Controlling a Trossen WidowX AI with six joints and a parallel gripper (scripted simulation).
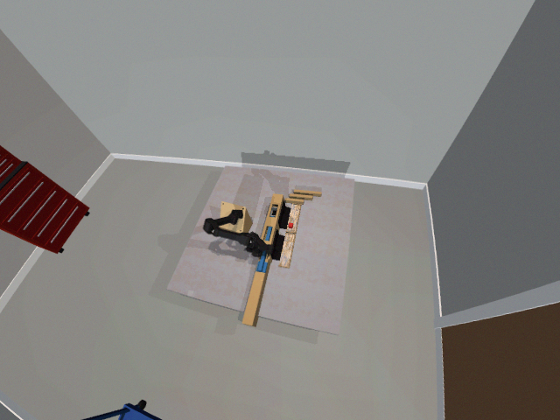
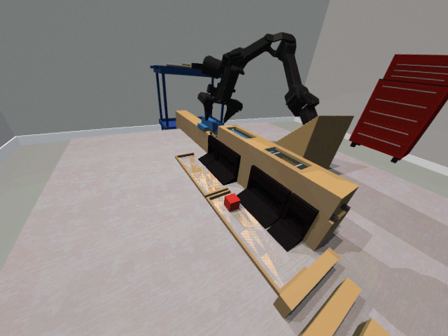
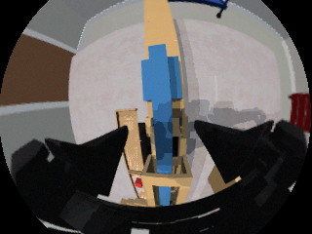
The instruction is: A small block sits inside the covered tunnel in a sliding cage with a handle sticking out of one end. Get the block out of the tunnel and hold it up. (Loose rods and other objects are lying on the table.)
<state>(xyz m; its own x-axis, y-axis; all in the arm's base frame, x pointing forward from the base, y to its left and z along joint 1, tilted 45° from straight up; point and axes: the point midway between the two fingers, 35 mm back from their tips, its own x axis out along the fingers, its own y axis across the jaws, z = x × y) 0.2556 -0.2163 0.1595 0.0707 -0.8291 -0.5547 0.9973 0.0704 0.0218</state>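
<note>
My gripper (image 1: 267, 252) (image 2: 216, 120) (image 3: 162, 127): fingers wide apart, nothing held. Exterior shows red block (image 1: 290, 225) (image 2: 232, 202) (image 3: 138, 182) whole; wrist, barely.

I count three loose wooden rods (image 1: 307, 192) (image 2: 307, 283) near the counter's (image 1: 311, 271) (image 2: 108, 217) (image 3: 107, 73) upper edge, seen from above. Inside its edges I have two shallow trays (image 1: 287, 249) (image 2: 190, 176) (image 3: 124, 142), one red block (image 1: 290, 225) (image 2: 232, 202) (image 3: 138, 182) and one tunnel (image 1: 277, 199) (image 2: 258, 145) (image 3: 168, 181). Beyond its edges I count one red cabinet (image 1: 40, 207) (image 2: 404, 112) (image 3: 299, 112) and one blue cart (image 1: 136, 413) (image 2: 180, 70) (image 3: 200, 2).
</note>
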